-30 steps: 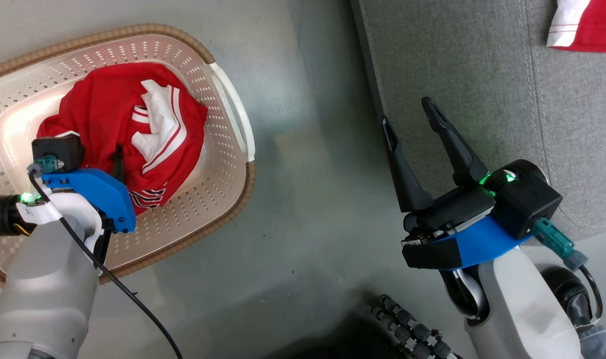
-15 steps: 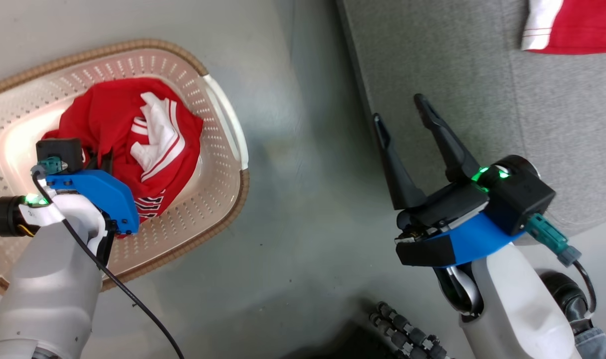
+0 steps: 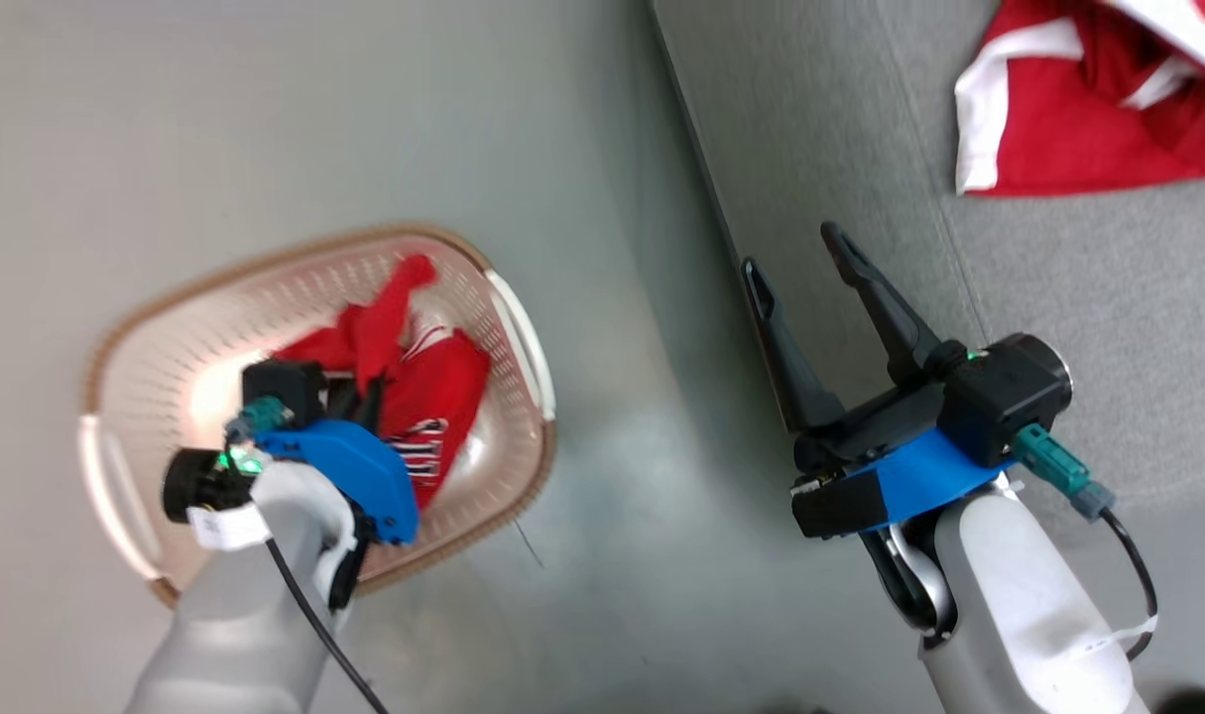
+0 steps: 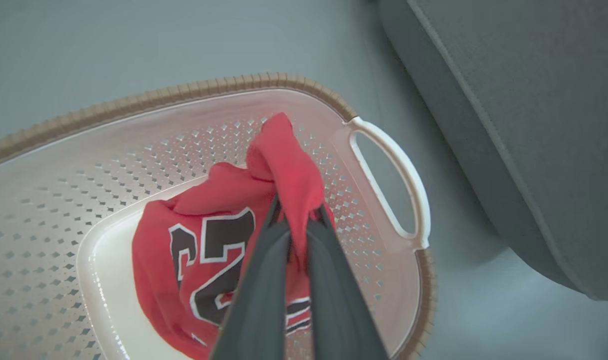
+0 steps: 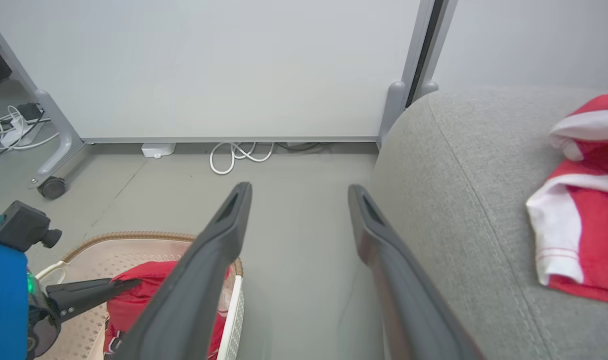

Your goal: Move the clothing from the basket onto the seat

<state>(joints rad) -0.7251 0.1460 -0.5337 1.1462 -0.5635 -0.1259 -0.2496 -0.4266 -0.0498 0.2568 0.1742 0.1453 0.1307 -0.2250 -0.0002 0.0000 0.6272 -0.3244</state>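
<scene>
Left pincer clenched clothing in the basket, right pincer gaped empty; next it likely needed lifting clear and across to the seat.

Glossy plastic basket w/ woven-look rim; clothing soft matt cloth; seat rough fabric (stitched seams).

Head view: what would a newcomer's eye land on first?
The bright red jersey in the cream basket at lower left, a fold pinched in the shut left pincer. Then a second red garment lying on the grey seat at upper right, the right pincer open near the seat's edge.
</scene>
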